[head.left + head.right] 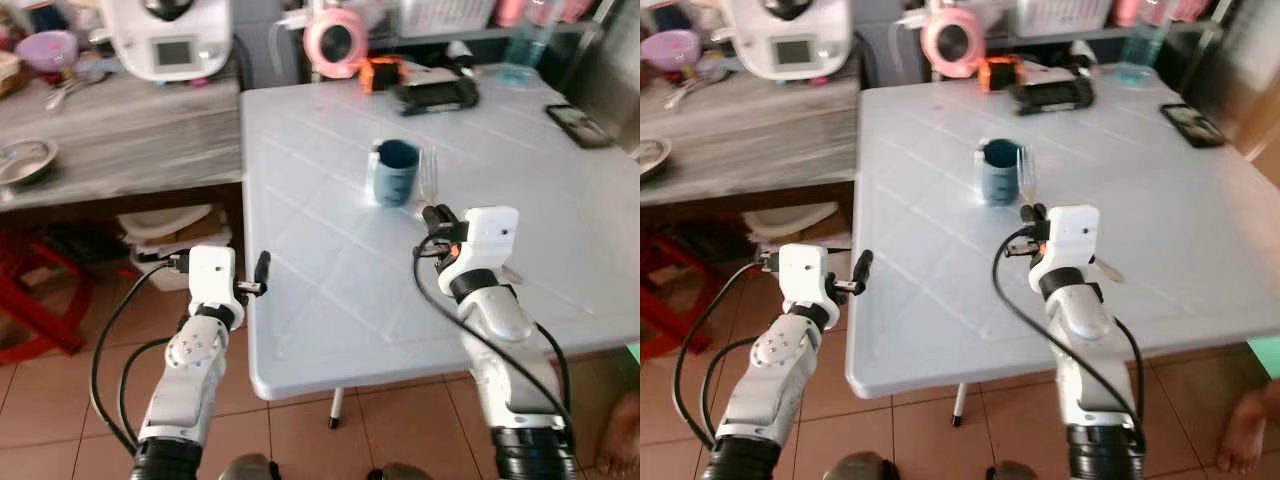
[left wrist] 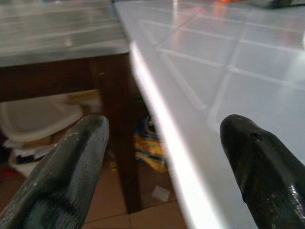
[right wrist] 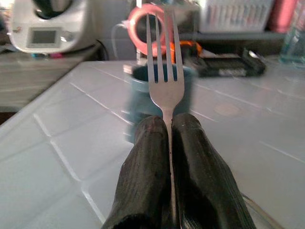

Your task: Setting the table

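Note:
A silver fork (image 3: 164, 52) stands with its tines toward a blue mug (image 1: 395, 172) on the white table (image 1: 330, 290). My right gripper (image 1: 432, 213) is shut on the fork's handle, just in front of the mug and above the tabletop. In the right wrist view the two black fingers (image 3: 147, 162) pinch the handle and the mug (image 3: 138, 95) sits right behind the tines. My left gripper (image 1: 262, 268) hangs open at the table's left front edge, with nothing between its fingers (image 2: 71, 162).
At the table's far side lie a black object (image 1: 435, 93), a pink round item (image 1: 335, 42) and a water bottle (image 1: 525, 45); a phone (image 1: 578, 124) lies far right. A wooden counter (image 1: 120, 130) with a white appliance (image 1: 168, 38) stands to the left. A person's foot (image 1: 620, 440) is at lower right.

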Robot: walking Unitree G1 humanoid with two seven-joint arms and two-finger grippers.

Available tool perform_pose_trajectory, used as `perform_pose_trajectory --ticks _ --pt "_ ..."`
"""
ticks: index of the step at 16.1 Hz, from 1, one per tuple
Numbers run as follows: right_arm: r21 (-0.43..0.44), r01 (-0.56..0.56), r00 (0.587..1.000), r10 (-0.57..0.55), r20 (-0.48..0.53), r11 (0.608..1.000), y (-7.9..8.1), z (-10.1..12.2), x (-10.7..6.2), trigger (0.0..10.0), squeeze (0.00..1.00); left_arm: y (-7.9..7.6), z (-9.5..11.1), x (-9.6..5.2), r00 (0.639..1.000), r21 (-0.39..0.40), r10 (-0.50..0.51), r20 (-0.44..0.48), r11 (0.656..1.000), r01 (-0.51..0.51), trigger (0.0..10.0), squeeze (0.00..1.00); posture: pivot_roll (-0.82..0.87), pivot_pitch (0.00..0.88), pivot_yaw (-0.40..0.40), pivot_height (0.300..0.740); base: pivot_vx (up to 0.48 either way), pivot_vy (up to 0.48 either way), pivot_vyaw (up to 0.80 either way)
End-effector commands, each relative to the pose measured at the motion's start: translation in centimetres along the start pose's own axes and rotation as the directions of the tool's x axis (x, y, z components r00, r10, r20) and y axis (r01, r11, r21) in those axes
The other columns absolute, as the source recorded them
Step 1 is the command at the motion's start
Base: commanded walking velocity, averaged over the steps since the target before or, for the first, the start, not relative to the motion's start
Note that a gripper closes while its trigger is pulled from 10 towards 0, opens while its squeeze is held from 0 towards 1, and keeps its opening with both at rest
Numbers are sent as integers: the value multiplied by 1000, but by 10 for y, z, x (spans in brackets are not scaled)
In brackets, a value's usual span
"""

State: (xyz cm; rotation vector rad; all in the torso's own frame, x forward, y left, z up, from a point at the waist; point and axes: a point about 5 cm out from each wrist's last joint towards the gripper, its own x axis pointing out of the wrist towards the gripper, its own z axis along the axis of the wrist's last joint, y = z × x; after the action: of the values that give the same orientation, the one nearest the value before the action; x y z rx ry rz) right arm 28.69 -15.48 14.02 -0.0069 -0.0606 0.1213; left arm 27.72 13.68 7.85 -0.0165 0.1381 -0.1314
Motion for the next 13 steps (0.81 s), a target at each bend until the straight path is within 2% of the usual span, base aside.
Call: perform_pose_trajectory --ticks 1,3,7,13 --pt "0 13 1000 -13 19 1000 2 3 4 10000 0 3 0 0 1000 2 10 2 1000 -10 10000 0 -46 0 50 740 0 458 0" --pt "43 47 998 -49 42 998 0 5 5 10000 0 3 0 0 1000 2 8 0 1000 -8 10000 0 -48 0 55 740 0 480 0" --pt "2 57 998 -57 15 998 -5 1 3 10000 0 2 -1 -1 1000 2 0 1 1000 0 10000 0 -48 0 54 740 0 480 0" --pt "41 77 996 -78 34 996 -10 1 1 10000 0 3 0 -2 1000 2 -12 8 1000 12 10000 0 -43 0 54 740 0 480 0"
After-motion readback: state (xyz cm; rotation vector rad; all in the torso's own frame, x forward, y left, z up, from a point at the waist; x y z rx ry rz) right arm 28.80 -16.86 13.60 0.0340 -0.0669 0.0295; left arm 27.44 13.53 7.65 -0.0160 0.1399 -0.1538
